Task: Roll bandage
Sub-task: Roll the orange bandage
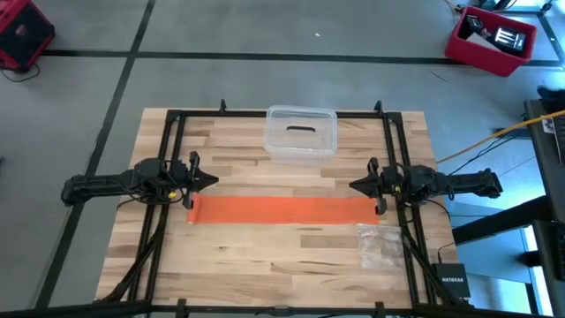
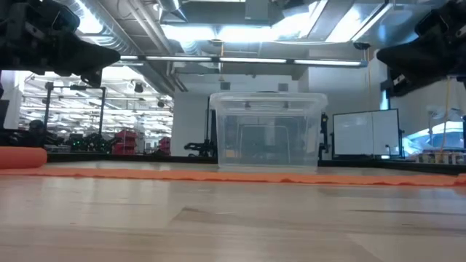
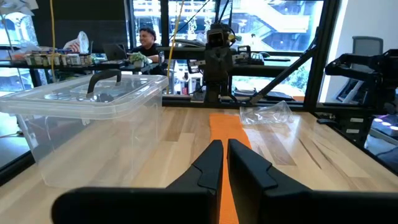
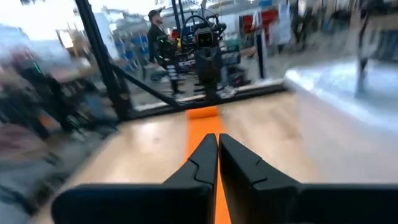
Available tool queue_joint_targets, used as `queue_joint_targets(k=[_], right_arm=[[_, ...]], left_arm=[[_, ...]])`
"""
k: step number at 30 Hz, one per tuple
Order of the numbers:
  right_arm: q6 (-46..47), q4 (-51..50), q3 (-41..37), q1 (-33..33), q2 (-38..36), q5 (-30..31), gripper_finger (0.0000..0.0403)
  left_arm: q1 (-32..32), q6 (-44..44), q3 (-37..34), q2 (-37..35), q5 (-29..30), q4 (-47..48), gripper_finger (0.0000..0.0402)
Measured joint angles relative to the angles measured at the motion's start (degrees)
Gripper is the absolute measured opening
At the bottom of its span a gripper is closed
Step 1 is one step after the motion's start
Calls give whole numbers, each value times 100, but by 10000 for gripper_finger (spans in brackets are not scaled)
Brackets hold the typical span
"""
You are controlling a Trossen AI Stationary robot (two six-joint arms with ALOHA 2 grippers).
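Note:
The orange bandage [image 1: 282, 210] lies flat as a long band across the middle of the wooden table, running left to right. In the low view its left end [image 2: 22, 156] stands thicker than the rest, like a small rolled part. My left gripper [image 1: 214, 181] hovers shut above the table just inward of the band's left end, pointing level toward the right. My right gripper [image 1: 352, 185] hovers shut just inward of the right end, pointing level toward the left. In each wrist view the band [image 3: 227, 134] [image 4: 202, 124] runs away under the shut fingers toward the other arm.
A clear plastic box [image 1: 300, 132] with a lid stands at the table's far middle, behind the band. A crinkled clear plastic bag [image 1: 380, 243] lies at the near right. Black frame rails [image 1: 172, 159] run along both table sides. A person sits in the room beyond [image 3: 148, 38].

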State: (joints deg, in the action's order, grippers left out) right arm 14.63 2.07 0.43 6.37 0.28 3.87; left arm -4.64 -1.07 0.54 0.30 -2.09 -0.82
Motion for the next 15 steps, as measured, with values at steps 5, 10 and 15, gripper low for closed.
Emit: queue_joint_targets(k=[5, 10, 15], right_arm=[[724, 291, 2, 0, -3, 84, 19], [780, 474, 2, -1, -3, 154, 19], [763, 596, 2, 0, -3, 340, 19]], left_arm=[[-1, 0, -1, 1, 0, 0, 17], [-1, -1, -1, 0, 0, 0, 17], [-1, -1, -1, 2, -1, -2, 17]])
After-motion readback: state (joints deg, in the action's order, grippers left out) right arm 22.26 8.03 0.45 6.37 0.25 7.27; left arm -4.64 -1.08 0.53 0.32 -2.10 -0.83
